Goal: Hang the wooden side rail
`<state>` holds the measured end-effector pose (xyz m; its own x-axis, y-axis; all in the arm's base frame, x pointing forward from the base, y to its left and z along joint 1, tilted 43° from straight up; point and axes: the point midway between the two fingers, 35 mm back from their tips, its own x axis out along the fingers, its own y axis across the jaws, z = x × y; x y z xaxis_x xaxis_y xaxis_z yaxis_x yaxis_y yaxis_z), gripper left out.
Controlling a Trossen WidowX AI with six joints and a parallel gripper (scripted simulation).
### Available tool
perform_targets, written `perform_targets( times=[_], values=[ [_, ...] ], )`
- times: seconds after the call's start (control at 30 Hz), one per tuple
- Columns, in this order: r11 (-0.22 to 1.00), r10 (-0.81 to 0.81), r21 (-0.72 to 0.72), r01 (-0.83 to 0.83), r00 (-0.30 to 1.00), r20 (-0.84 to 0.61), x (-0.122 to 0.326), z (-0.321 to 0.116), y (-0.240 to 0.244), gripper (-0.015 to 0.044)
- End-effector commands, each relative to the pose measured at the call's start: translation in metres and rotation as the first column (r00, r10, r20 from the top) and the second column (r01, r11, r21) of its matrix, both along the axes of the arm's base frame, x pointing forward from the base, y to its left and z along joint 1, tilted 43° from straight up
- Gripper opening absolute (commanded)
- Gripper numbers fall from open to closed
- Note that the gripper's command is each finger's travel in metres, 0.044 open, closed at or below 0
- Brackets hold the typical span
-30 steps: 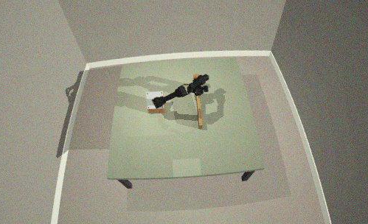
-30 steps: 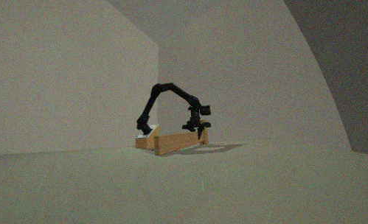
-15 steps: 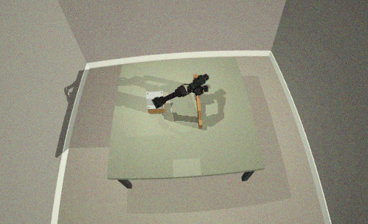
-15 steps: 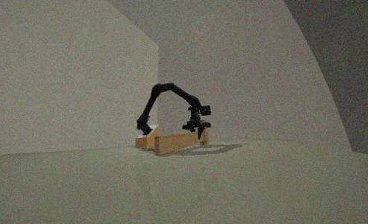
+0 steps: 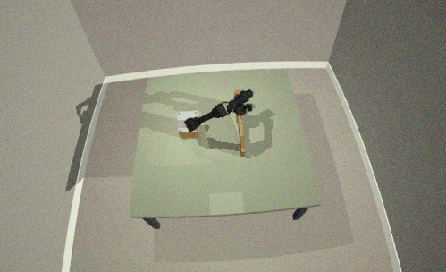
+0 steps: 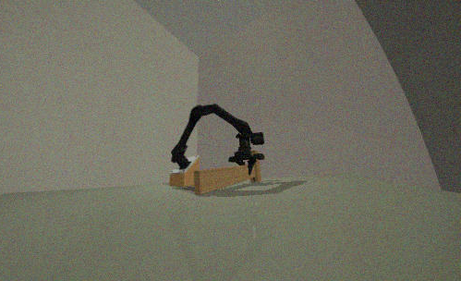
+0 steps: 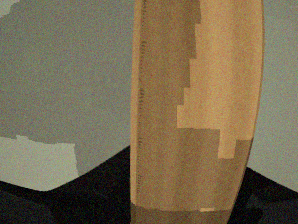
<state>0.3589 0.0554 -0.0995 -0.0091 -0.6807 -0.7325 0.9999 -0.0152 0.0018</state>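
Observation:
The wooden side rail [image 5: 242, 136] [image 6: 218, 179] [image 7: 167, 95] stands on its narrow edge, one end low at the table in the exterior view. Its other end reaches the headboard post [image 5: 237, 92] [image 6: 258, 171], an upright wooden piece at the back, mostly behind the arm. My gripper [image 5: 239, 114] [image 6: 250, 170] [image 7: 171, 151] is shut on the rail near the post end, with dark fingers on both sides of it in the wrist view. The hooks, the pins and the slot are hidden or too small to tell, so I cannot tell whether the hooks sit on the pins.
The arm's base stands on a wooden block with a white plate [image 5: 181, 117] [image 6: 193, 160], left of the rail. The arm arches from it over to the rail. The green table [image 5: 173, 188] carries everything, with shadows of the arm on both sides of the rail.

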Motion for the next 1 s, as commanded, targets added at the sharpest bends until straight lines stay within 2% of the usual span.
perform_targets(
  times=[0.0, 0.97],
  values=[
    [1.0, 0.009, 0.006, -0.009, 1.0, 0.011, 0.0009, 0.0003, 0.007, 0.0],
    [1.0, 0.009, 0.006, -0.009, 1.0, 0.011, 0.001, -0.0013, 0.0094, 0.0]
  ],
)
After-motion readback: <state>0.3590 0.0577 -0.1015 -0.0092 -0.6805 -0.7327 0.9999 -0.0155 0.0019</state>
